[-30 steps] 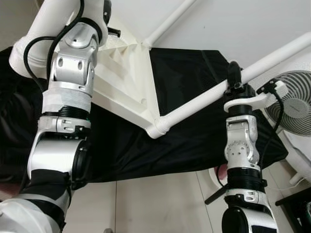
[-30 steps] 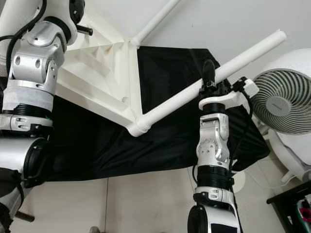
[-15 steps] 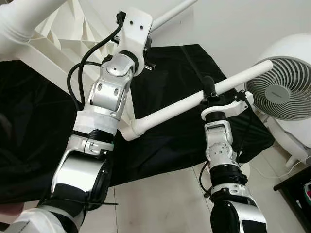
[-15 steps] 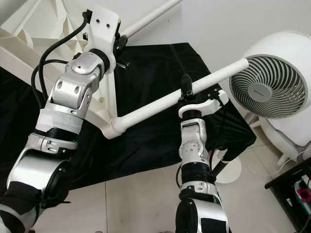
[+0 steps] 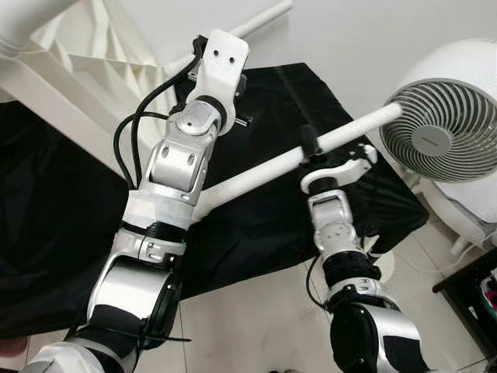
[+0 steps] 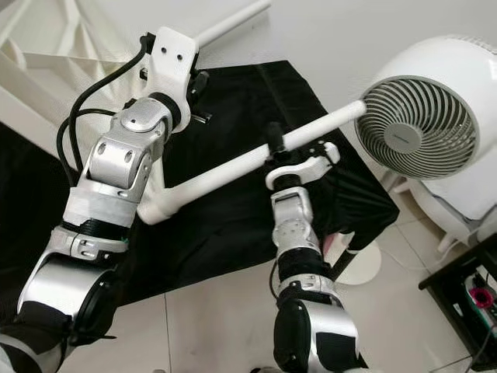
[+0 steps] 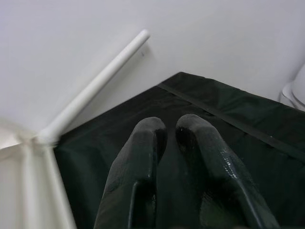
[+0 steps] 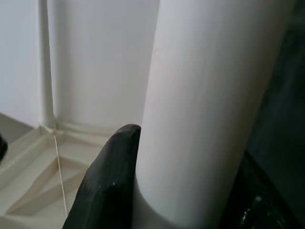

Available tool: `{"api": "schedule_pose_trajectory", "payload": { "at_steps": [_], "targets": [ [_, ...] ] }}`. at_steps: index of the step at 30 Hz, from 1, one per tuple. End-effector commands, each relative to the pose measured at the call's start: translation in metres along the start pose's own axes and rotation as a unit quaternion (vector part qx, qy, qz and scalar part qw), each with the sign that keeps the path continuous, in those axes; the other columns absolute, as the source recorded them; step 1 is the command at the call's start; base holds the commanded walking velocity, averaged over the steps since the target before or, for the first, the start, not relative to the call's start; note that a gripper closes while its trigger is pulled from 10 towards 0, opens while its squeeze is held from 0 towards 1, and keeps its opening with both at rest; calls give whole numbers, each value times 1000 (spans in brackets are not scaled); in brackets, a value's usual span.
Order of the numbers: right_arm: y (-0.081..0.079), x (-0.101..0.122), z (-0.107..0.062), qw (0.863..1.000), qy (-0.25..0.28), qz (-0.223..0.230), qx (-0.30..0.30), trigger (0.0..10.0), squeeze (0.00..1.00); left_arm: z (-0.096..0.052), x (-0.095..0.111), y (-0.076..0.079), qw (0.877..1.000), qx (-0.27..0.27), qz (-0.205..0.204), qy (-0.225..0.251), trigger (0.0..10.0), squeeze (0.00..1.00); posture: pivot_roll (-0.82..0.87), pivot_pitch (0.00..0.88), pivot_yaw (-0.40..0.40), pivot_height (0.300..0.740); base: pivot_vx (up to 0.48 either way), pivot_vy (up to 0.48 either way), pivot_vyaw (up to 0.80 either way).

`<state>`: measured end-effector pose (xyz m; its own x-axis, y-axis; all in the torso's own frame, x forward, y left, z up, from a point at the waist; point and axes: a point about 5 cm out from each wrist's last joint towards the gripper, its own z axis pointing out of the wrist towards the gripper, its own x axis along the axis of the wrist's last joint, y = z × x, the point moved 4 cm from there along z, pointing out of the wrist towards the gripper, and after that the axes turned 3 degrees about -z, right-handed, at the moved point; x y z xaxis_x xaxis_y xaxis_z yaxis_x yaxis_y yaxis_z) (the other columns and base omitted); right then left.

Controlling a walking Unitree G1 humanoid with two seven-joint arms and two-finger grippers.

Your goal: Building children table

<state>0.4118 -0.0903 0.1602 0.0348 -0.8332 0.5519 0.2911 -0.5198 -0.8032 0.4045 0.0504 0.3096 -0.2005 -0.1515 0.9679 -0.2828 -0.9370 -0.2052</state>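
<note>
The right gripper [image 5: 311, 146] is clamping a white table leg [image 5: 349, 130], its fingers [image 8: 107, 183] pressed against the tube. Just past it, that leg is running down into a corner of the upturned white tabletop [image 5: 70, 85]. The left gripper [image 7: 167, 157] is hovering above the frame, fingers nearly together and grasping nothing. Beyond it, a second leg [image 7: 95, 86] is already standing in its socket, so the build looks partly done; whether the held leg is fully seated I cannot tell. Under both grippers a black cloth [image 5: 287, 202] is covering a table on the pale tiled floor [image 5: 256, 311]. Off the right gripper's outer side a white fan [image 5: 446, 109] is standing before a plain wall [image 5: 373, 39].
</note>
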Motion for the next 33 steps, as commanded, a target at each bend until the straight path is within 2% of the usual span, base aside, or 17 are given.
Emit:
{"api": "schedule_pose_trajectory", "payload": {
  "at_steps": [1, 8, 14, 15, 20, 21, 22, 26, 27, 28, 30, 31, 32, 33],
  "targets": [
    [27, -92, -38, 979, -195, -14, -53, 0, 0, -2, -4, -3, 1000, 18, 4, -7, 10000, 0, 137, 128, 18, 740, 0, 0, 0],
    [27, -104, -42, 975, -208, 27, -70, 0, 0, -5, -6, -1, 1000, 17, 2, -11, 10000, 0, 142, 130, 13, 740, 0, 0, 0],
    [30, -105, -43, 974, -212, 15, -78, 0, 0, -8, -10, 1, 1000, 13, 2, -17, 10000, 0, 137, 127, 13, 740, 0, 0, 0],
    [31, -104, -43, 975, -208, 5, -80, 10000, 0, -9, -12, 2, 1000, 10, 3, -20, 10000, 0, 137, 125, 10, 740, 0, 0, 0],
    [34, -99, -42, 977, -196, -3, -84, 10000, 0, -12, -15, 4, 1000, 6, 5, -25, 10000, 0, 137, 125, 10, 740, 0, 0, 0],
    [37, -95, -42, 978, -185, 6, -92, 10000, 447, -14, -18, 4, 1000, 4, 7, -29, 10000, 0, 137, 125, 10, 740, 0, 0, 0],
    [40, -91, -42, 979, -179, 9, -94, 10000, 1000, -16, -21, 6, 999, -5, 9, -32, 10000, 0, 134, 123, 4, 740, 0, 0, 0],
    [42, -89, -43, 980, -176, 13, -95, 10000, 1000, -18, -23, 9, 999, -20, 14, -34, 10000, 0, 133, 122, 3, 740, 0, 0, 0],
    [43, -86, -44, 981, -172, 9, -91, 10000, 1000, -22, -29, 16, 998, -46, 24, -40, 10000, 0, 132, 123, 3, 740, 0, 0, 0],
    [43, -86, -44, 981, -172, 9, -91, 10000, 1000, -22, -29, 16, 998, -46, 24, -40, 10000, 0, 132, 123, 3, 740, 0, 0, 0],
    [46, -79, -44, 983, -161, 15, -88, 10000, 1000, -32, -43, 34, 990, -121, 57, -48, 10000, 0, 130, 117, 1, 740, 0, 0, 0],
    [46, -79, -44, 983, -161, 15, -88, 10000, 1000, -32, -43, 34, 990, -121, 57, -48, 10000, 0, 130, 117, 1, 740, 0, 0, 0],
    [47, -75, -43, 984, -156, 17, -87, 10000, 1000, -38, -51, 42, 983, -157, 74, -54, 10000, 0, 130, 116, 1, 740, 0, 0, 0],
    [47, -75, -43, 984, -156, 17, -87, 10000, 1000, -38, -51, 42, 983, -157, 74, -54, 10000, 0, 130, 116, 1, 740, 0, 0, 0]
  ]
}}
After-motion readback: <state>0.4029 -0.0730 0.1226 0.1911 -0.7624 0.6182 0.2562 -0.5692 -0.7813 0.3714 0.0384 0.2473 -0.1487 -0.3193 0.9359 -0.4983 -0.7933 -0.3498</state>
